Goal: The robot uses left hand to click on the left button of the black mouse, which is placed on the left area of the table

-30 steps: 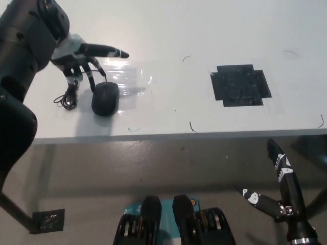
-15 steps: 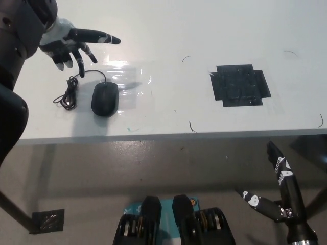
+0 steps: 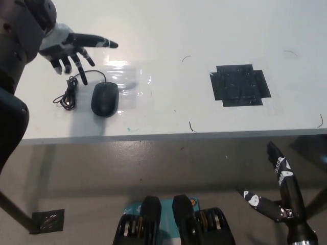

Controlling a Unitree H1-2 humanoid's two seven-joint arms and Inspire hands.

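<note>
From the head view, you see the left robot hand (image 3: 69,48) held above the far left part of the white worktop (image 3: 179,30), its fingers spread apart and gripping nothing; one finger points right while the others hang down toward the surface. It is clear of the black mouse (image 3: 104,98), which sits on the worktop's left area, nearer the front edge than the hand is. The mouse's cable (image 3: 69,94) runs from its far end and gathers in a loose coil just to its left. A patch of black tape (image 3: 240,85) lies well apart on the right side of the worktop. Your right robot hand (image 3: 273,191) rests below the worktop edge at the lower right, fingers apart and empty.
</note>
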